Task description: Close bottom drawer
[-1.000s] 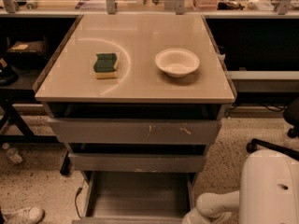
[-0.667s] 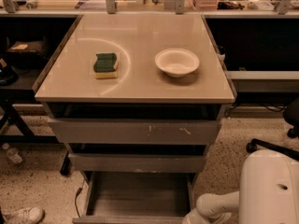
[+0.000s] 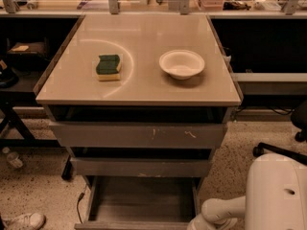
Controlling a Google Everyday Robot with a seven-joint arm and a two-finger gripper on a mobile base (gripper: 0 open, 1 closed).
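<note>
The bottom drawer (image 3: 141, 200) is the lowest and narrowest of three grey drawers under the table. It is pulled out towards me, showing its flat grey tray, and its front edge (image 3: 134, 225) lies at the bottom of the camera view. Above it sit the mid-width drawer (image 3: 141, 167) and the widest drawer (image 3: 139, 136) with white scratches, both pulled out slightly. My white arm (image 3: 218, 212) reaches down at the bottom right, next to the bottom drawer's right front corner. The gripper itself is below the frame and out of view.
On the beige tabletop (image 3: 139, 87) lie a green and yellow sponge (image 3: 108, 67) and a white bowl (image 3: 182, 63). My white base (image 3: 276, 193) stands at the right. A shoe (image 3: 24, 220) and a cable (image 3: 79, 202) lie on the speckled floor at the left. Dark shelves flank the table.
</note>
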